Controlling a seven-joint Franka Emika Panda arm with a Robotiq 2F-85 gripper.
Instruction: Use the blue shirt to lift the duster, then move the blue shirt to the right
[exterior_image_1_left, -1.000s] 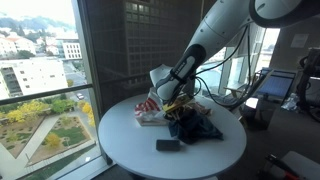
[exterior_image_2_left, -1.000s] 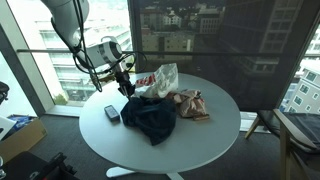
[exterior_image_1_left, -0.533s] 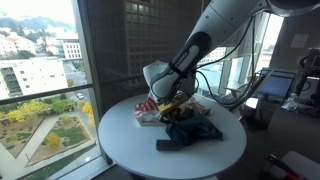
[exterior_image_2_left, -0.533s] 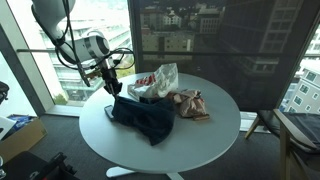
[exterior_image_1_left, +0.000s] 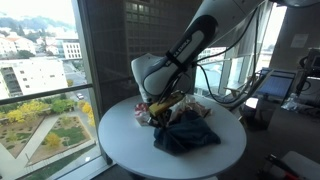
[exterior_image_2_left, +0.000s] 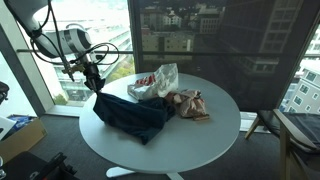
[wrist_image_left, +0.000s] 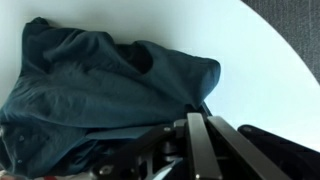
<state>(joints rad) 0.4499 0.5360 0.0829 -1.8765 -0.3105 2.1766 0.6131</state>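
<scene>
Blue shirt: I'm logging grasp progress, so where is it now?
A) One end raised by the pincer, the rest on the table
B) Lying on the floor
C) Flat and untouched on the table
A: in an exterior view the pincer holds one end of the blue shirt up, while the rest drapes onto the white table.

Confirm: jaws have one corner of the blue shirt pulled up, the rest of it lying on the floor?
Not the floor. The gripper has one corner of the blue shirt pulled up, but the rest of it lies on the round white table, as an exterior view shows.
</scene>
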